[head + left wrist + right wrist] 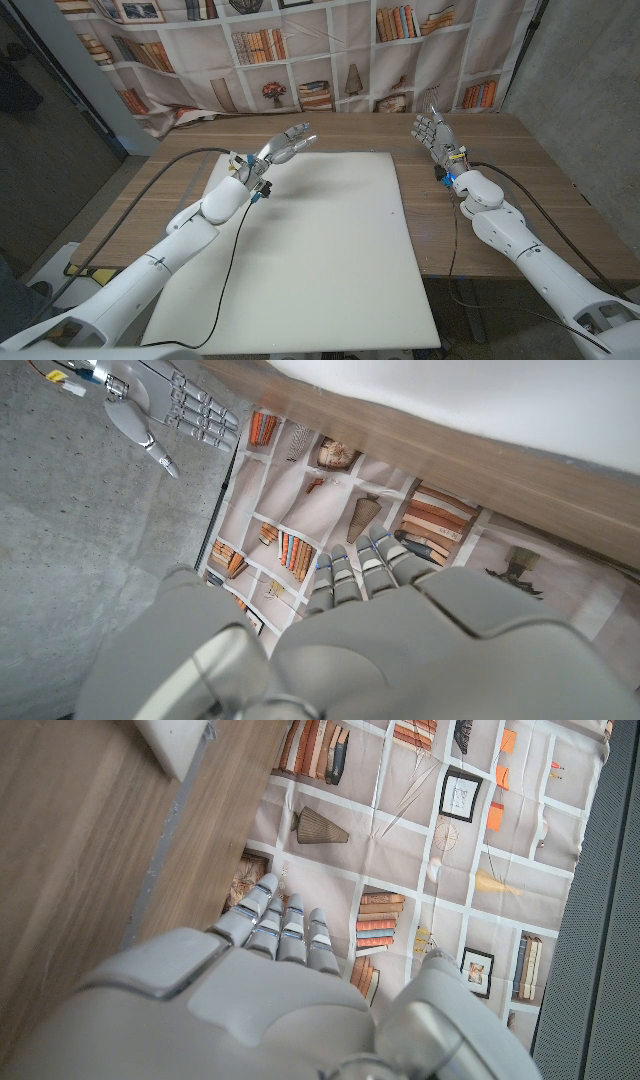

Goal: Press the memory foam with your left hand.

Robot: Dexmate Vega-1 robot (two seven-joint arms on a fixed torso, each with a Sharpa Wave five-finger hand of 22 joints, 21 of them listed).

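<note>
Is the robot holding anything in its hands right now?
No, nothing is held. The left hand hangs over the far edge of the white memory foam with its fingers apart, and the right hand is raised, open, beside the foam.

A: Arms?
B: Glossy white shells, rounded segments, dark seams at the joints. A black cable trails from each wrist.
A: Hands?
B: Left hand (285, 144) and right hand (432, 131) are silver-grey metal with segmented fingers; blue and yellow fittings sit at the wrists.
</note>
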